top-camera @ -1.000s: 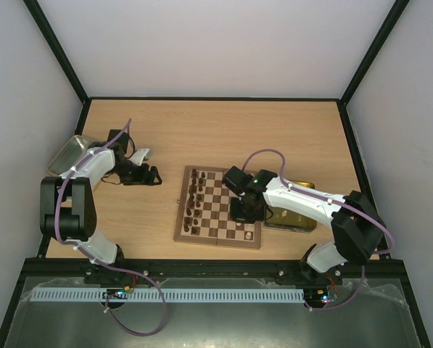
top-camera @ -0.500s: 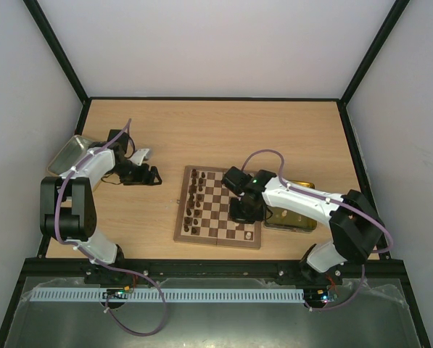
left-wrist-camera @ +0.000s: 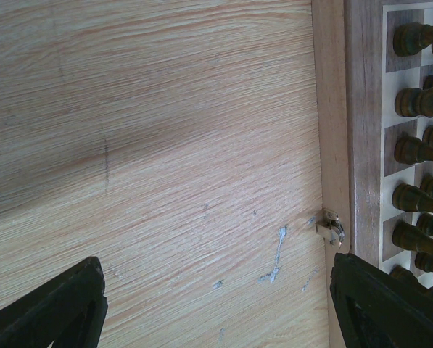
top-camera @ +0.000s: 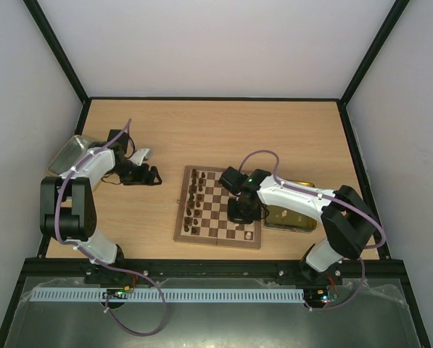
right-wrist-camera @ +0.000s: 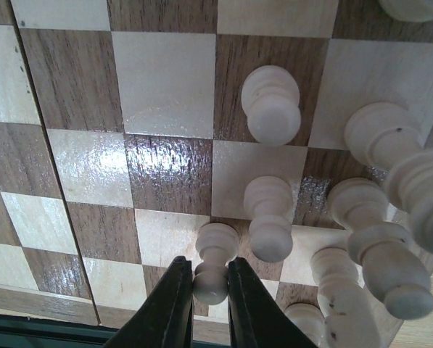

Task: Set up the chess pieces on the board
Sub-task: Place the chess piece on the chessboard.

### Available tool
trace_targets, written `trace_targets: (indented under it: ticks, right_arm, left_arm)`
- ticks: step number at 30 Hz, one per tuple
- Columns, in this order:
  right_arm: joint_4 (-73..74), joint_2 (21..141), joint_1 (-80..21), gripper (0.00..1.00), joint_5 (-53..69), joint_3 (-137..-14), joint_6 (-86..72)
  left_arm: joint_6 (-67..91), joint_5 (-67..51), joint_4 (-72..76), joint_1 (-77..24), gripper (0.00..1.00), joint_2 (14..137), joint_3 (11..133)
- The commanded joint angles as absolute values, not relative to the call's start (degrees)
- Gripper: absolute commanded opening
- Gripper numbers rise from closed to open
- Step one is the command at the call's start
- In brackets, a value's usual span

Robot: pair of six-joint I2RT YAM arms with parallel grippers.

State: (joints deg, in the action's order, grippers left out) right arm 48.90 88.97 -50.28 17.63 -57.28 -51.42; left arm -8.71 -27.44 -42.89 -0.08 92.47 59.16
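The chessboard [top-camera: 220,233] lies mid-table. Dark pieces [top-camera: 194,203] stand in two columns along its left side; they also show in the left wrist view [left-wrist-camera: 417,148]. My right gripper [top-camera: 243,211] hovers over the board's right part, shut on a cream pawn [right-wrist-camera: 213,264] by its head, base on or just above the squares. Several cream pieces [right-wrist-camera: 271,104] stand close beside it on the right. My left gripper [top-camera: 153,175] is open and empty over bare table left of the board; its fingertips [left-wrist-camera: 56,304] frame the wood, near the board's metal clasp [left-wrist-camera: 330,227].
A grey metal tray [top-camera: 69,154] sits at the far left behind the left arm. A yellowish tray [top-camera: 292,217] lies right of the board under the right arm. The board's near border [right-wrist-camera: 35,304] shows under the right fingers.
The right gripper has shifted slightly left over the board with the cream pawn. The left arm has not moved.
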Motion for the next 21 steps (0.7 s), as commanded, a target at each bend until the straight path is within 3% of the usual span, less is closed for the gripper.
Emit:
trace_targets:
  ticks: [1, 21]
  right_arm:
    - [49.52, 89.84, -50.56, 0.12, 16.77, -57.87, -50.37]
    - [52.23, 87.31, -50.64, 0.08, 15.88, -56.94, -50.58]
  left_arm:
    - [-8.71, -27.69, -43.59, -0.09, 0.85, 92.72, 58.84]
    - [-8.89, -28.12, -43.68, -0.09, 0.85, 93.17, 58.86]
